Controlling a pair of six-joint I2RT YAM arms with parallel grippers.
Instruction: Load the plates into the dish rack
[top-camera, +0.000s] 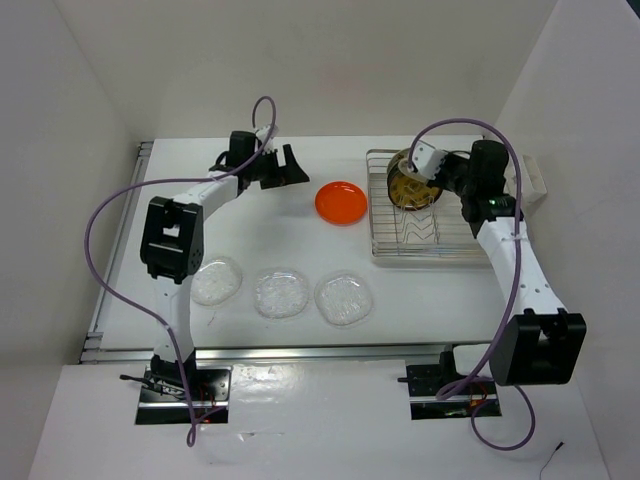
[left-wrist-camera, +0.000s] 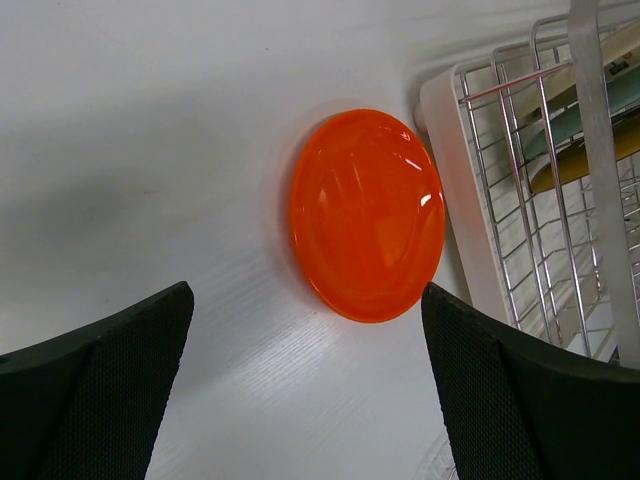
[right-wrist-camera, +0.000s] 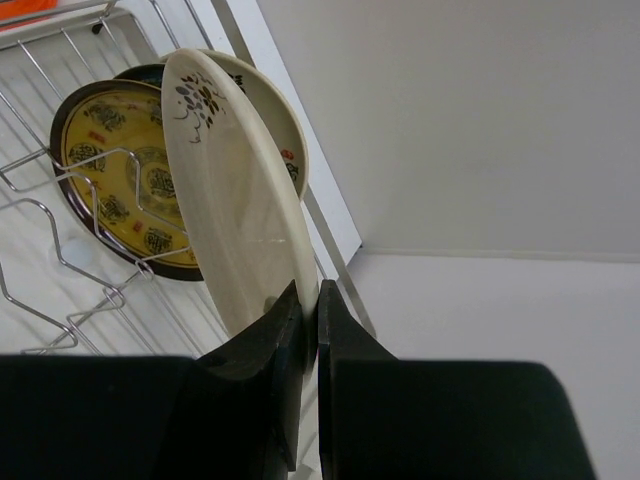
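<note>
Bare table (top-camera: 280, 240) lay open around the orange plate (top-camera: 340, 203) from 6 through 12 o'clock; the rack (top-camera: 372, 200) stood just beside at 3 o'clock.

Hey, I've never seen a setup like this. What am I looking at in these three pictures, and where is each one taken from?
These are two robot arms bolted to the near edge of a white table. The wide picture looks down from above and behind them. The other two come from a camera on each wrist. The left gripper is open beside an orange plate. The right gripper pinches the rim of a cream plate, held on edge at the dish rack next to a brown and gold plate. Three clear glass plates lie in a row near the arms' bases.
</note>
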